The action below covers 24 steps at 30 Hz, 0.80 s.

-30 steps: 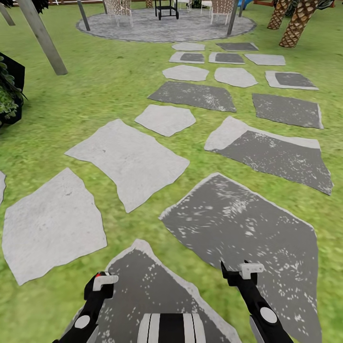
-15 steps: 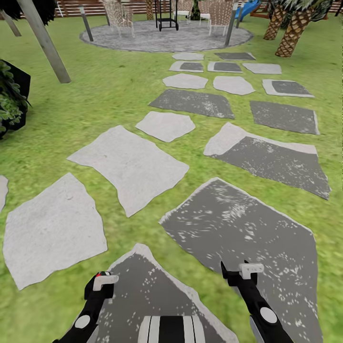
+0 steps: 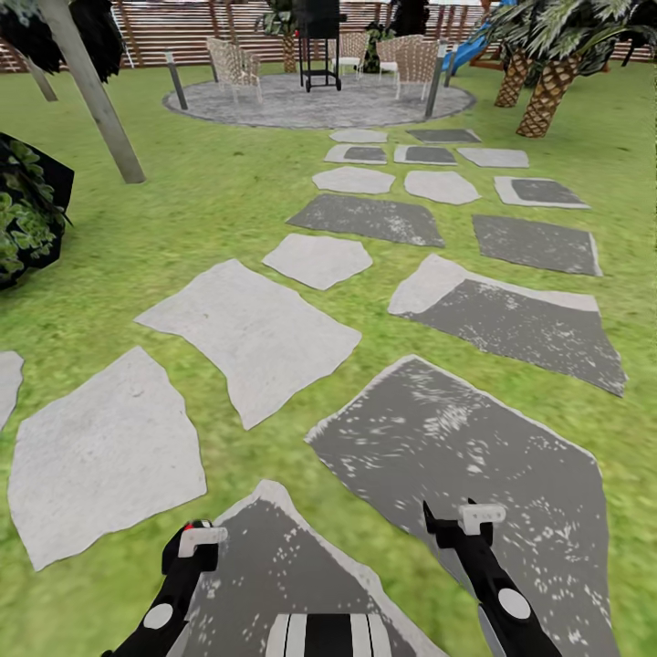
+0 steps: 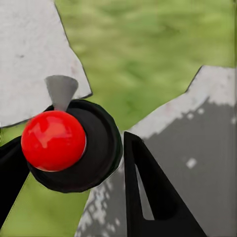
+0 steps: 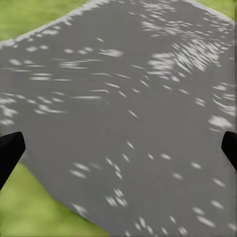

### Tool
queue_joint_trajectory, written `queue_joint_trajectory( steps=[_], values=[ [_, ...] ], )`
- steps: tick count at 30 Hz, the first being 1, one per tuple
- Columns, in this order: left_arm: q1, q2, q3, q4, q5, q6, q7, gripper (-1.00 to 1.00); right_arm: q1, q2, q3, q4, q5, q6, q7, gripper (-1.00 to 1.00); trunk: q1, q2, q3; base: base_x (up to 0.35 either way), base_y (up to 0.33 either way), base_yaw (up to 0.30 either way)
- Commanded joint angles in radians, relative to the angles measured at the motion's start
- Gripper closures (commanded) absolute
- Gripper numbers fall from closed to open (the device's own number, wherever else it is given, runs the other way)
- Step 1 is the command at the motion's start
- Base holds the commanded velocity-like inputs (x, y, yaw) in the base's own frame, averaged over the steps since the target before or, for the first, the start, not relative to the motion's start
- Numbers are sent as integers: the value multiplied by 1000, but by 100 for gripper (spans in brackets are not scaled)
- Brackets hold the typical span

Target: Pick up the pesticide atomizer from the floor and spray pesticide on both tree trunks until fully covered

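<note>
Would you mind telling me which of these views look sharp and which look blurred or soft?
Head view: stepping stones crisp nearby, grass texture smeared. Left wrist view: red ball sharp with a highlight, lawn behind soft. Right wrist view: dark stone flecks streaked, as if motion-blurred.

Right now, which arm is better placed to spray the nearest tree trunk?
Left: the left gripper grips a red-knobbed black object, likely the atomizer; the trunk stands ahead-left. The right gripper is open, empty.
</note>
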Motion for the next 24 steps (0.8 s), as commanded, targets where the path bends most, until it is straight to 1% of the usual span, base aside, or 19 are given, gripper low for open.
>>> queue_joint_trajectory(
  steps=[1, 7, 10, 12, 14, 16, 17, 19, 20, 21, 22, 23, 24],
  values=[
    [0, 1, -6, 1, 1, -3, 7, 100, 0, 0, 1, 1, 0, -3, 1, -100, -1, 0, 3, 0, 0, 0],
    [-2, 4, -6, 0, 2, -1, 4, 100, 0, 7, 5, 2, -2, -3, 1, -100, -3, 1, 27, 0, 0, 0],
    [-1, 10, -2, 0, 0, 6, -19, 100, 5, 1, 2, 7, 1, -7, 0, -100, -5, 2, 38, 0, 0, 0],
    [-1, 12, 0, 1, 0, 8, -22, 100, 8, -2, -1, 13, 1, -12, 0, -100, -6, 3, 46, 0, 0, 0],
    [3, 14, 1, 11, 0, 10, -24, 100, 34, -15, -39, 40, 0, -20, 0, -100, -6, 3, 55, 0, 0, -7],
    [17, 15, 3, 13, 3, 10, -25, 100, 61, -20, -80, 69, 0, -33, 2, -100, -7, 4, 65, 0, 0, -50],
    [23, 16, 4, 14, 4, 11, -25, 100, 67, -21, -90, 76, 0, -39, 2, -100, -8, 4, 71, 0, 0, -68],
    [54, 17, 8, 13, 6, 11, -24, 100, 93, -23, -128, 106, 0, -79, 3, -100, -9, 4, 81, 0, 0, -82],
    [62, 17, 8, 13, 7, 11, -24, 100, 100, -23, -137, 117, 0, -91, 3, -100, -9, 5, 87, 0, 0, -88],
    [81, 17, 10, 13, 8, 11, -22, 100, 114, -24, -160, 155, -1, -129, 4, -100, -10, 5, 92, 0, 0, -93],
    [93, 17, 10, 13, 7, 12, -22, 100, 119, -24, -169, 184, 0, -158, 5, -100, -10, 5, 97, 0, 0, -95],
    [129, 19, 15, 14, 7, 12, -18, 100, 126, -24, -180, 280, 1, -266, 7, -100, -10, 5, 103, 0, 0, -97],
    [140, 20, 20, 15, 7, 12, -17, 100, 127, -23, -180, 306, 2, -298, 7, -100, -11, 5, 108, 0, 0, -97]
  ],
)
